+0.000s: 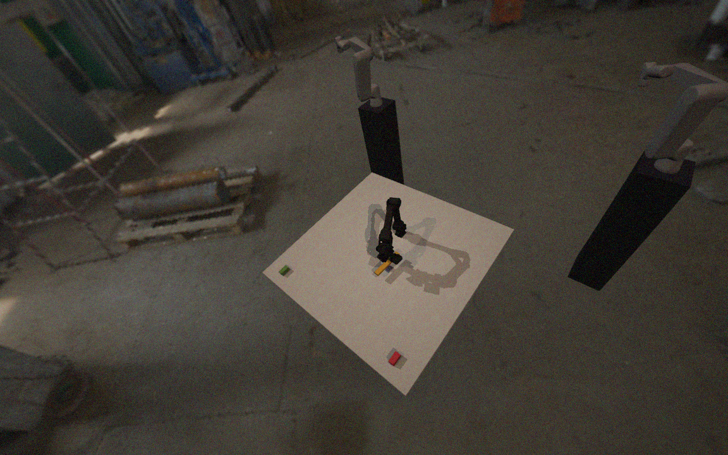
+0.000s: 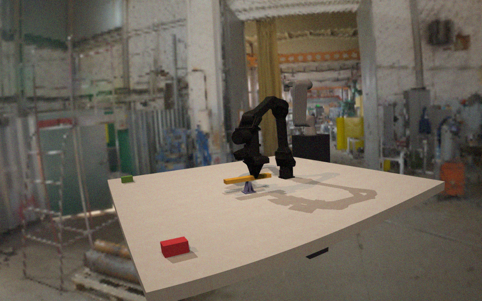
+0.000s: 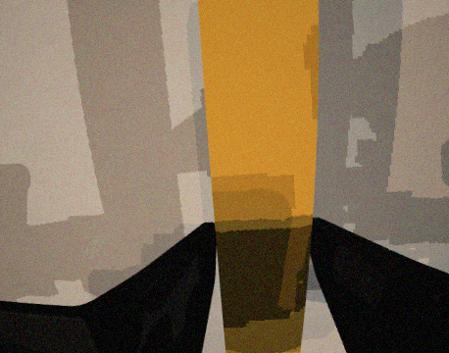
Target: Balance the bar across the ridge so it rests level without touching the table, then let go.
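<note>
Two fingers of my hand (image 1: 394,260) (image 2: 255,176) (image 3: 264,225) flank the bar (image 1: 381,267) (image 2: 237,179) (image 3: 261,98); I can't tell whether they grip it or have let go. It lies across the ridge (image 2: 248,188), off the bench (image 1: 327,299) (image 2: 273,224) (image 3: 24,108).

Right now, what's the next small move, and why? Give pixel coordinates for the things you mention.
I'd probably ease the gripper (image 1: 395,259) (image 2: 256,175) (image 3: 262,230) slightly wider before lifting: the bar (image 1: 381,268) (image 2: 237,179) (image 3: 261,98) lies across the ridge (image 1: 389,269) (image 2: 248,188), both ends above the table (image 1: 327,282) (image 2: 235,228), but the fingertips hug its sides, so lifting could tip it.
</note>
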Robot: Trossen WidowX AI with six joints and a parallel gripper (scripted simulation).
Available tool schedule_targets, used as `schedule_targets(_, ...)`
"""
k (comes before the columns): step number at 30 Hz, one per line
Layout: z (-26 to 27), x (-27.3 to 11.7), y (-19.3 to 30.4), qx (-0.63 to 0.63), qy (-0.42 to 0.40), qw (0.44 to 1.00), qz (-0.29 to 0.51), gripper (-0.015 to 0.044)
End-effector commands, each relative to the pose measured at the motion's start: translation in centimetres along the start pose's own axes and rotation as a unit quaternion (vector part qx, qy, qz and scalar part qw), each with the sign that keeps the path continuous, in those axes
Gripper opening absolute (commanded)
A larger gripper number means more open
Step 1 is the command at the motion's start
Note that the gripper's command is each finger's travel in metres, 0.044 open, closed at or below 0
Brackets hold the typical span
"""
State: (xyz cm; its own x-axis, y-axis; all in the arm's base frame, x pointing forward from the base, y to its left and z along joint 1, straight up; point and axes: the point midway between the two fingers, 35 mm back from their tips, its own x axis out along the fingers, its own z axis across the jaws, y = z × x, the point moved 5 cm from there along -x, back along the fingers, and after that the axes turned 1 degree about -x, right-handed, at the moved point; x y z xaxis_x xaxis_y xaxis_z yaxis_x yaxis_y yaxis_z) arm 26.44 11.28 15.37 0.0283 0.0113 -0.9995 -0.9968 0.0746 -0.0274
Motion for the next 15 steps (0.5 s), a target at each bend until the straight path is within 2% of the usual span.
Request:
schedule_targets(1, 0.00, 0.00, 0.00, 0.000, 0.000, 1.000, 0.000, 0.0173)
schedule_targets(15, 0.00, 0.00, 0.00, 0.000, 0.000, 1.000, 0.000, 0.0185)
